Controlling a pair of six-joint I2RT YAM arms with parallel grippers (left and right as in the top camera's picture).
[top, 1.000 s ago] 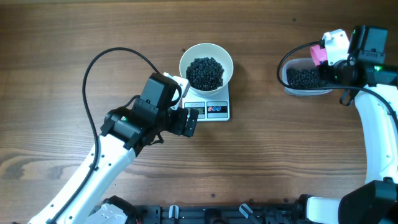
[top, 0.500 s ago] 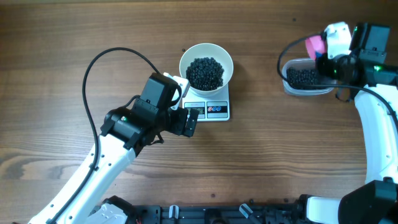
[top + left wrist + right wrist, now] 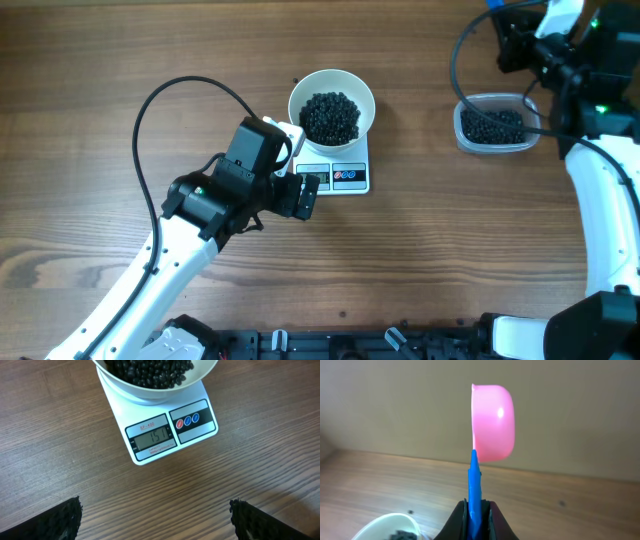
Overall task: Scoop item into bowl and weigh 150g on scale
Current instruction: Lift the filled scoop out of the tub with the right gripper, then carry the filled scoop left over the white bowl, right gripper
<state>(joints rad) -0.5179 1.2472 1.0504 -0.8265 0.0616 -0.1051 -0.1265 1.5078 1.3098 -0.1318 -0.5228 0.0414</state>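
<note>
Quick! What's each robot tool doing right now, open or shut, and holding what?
Left tool: open, holding nothing.
Right tool: closed on the blue handle of the pink scoop.

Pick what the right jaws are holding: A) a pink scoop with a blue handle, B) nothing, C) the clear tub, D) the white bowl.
A: the right wrist view shows the right jaws closed on the blue handle of the pink scoop.

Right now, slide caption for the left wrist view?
White bowl of black beans on scale reading 151; left fingers open in foreground.
</note>
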